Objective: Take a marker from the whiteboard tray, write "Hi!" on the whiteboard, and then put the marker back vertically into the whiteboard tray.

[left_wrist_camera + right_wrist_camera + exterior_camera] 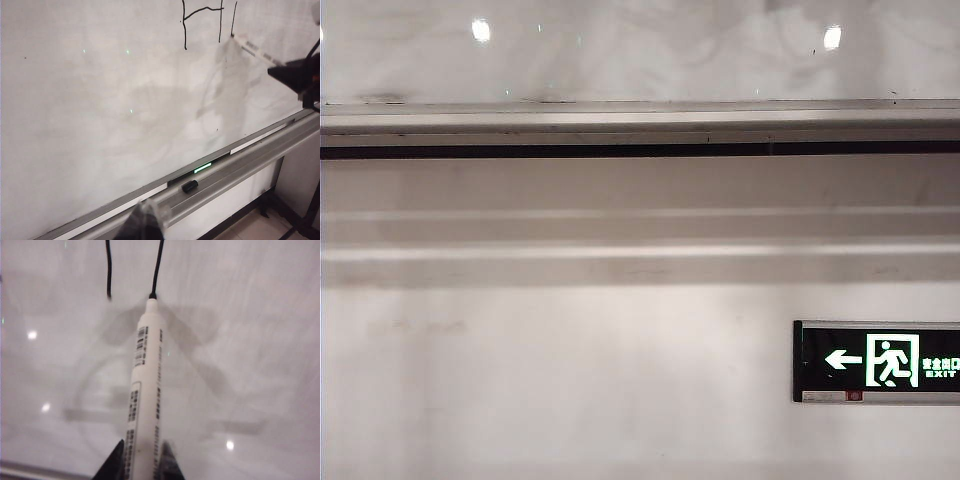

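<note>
1. The right gripper (142, 460) is clamped on the marker (144, 395); its two dark fingers press the white barrel on both sides near the marker's rear end.
2. The marker's tip touches the whiteboard (250, 340) at the lower end of a black stroke; a second black stroke hangs just beside it.
3. From the left wrist view, the same marker (252, 47) slants up to the board (100, 100), held by the dark right gripper (295, 75) at the right edge of that view.
4. Black writing (202, 20) sits high on the board: an "H" and, beside it, the stroke where the tip rests.
5. The tray (240, 162) runs along the board's lower edge; a small black cap (189, 186) lies in its channel, well apart from the marker.
6. The left gripper (142, 225) hangs low before the tray, left of the cap; only a blurred fingertip shows, but its jaws are closed. It holds nothing visible.
7. The exterior view shows the board's lower strip (640, 50), the tray (640, 122) spanning the view, and an exit sign (877, 361) on the wall below at right; no arm appears there.
</note>
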Controlling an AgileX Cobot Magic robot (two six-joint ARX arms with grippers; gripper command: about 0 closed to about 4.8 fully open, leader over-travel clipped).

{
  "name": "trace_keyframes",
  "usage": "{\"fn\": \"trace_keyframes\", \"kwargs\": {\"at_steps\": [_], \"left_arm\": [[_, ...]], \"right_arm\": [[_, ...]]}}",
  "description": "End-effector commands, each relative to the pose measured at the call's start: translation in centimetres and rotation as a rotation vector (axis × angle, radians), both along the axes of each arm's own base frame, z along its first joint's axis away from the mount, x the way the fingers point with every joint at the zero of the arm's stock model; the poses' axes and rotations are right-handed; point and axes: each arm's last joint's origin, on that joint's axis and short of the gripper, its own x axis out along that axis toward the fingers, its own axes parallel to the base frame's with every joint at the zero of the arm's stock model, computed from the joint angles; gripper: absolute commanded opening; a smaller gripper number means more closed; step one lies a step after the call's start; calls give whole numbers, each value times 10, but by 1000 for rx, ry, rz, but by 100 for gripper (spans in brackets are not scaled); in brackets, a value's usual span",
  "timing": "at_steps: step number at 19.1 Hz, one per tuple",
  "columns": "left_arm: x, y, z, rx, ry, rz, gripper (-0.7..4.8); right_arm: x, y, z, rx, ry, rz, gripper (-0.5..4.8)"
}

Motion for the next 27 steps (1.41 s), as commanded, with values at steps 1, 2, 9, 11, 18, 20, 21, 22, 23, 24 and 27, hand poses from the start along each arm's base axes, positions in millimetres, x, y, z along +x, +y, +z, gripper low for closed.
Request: {"fn": "trace_keyframes", "kwargs": {"at_steps": [1,2,9,11,18,20,21,22,23,24,27], "left_arm": [[-2,1,2,-5,-11,0,-6],[-2,1,2,-4,-10,0,-6],[-2,1,1,1,-3,0,-6],[-2,1,1,1,-3,0,-6],[-2,1,1,1,-3,0,-6],[-2,1,1,1,-3,0,-6],[-2,1,1,1,-3,0,-6],[-2,1,1,1,-3,0,-6],[-2,1,1,1,-3,0,-6],[-2,1,1,1,-3,0,-6],[-2,1,1,2,-3,0,-6]], "right_arm": [[-2,-1,0,-6,10,-23,-2],[-2,-1,1,-5,6,-24,-2],[-20,-4,28,32,-198,-23,-1],[-20,-4,31,37,-227,-14,-1],[-9,-1,29,42,-258,12,-1],[-6,-1,29,43,-263,12,-1],[-4,0,28,44,-265,13,-2],[-4,0,28,44,-266,15,-2],[-2,0,26,43,-262,15,-1],[0,1,25,43,-257,15,-2],[2,1,24,41,-251,11,-2]]}}
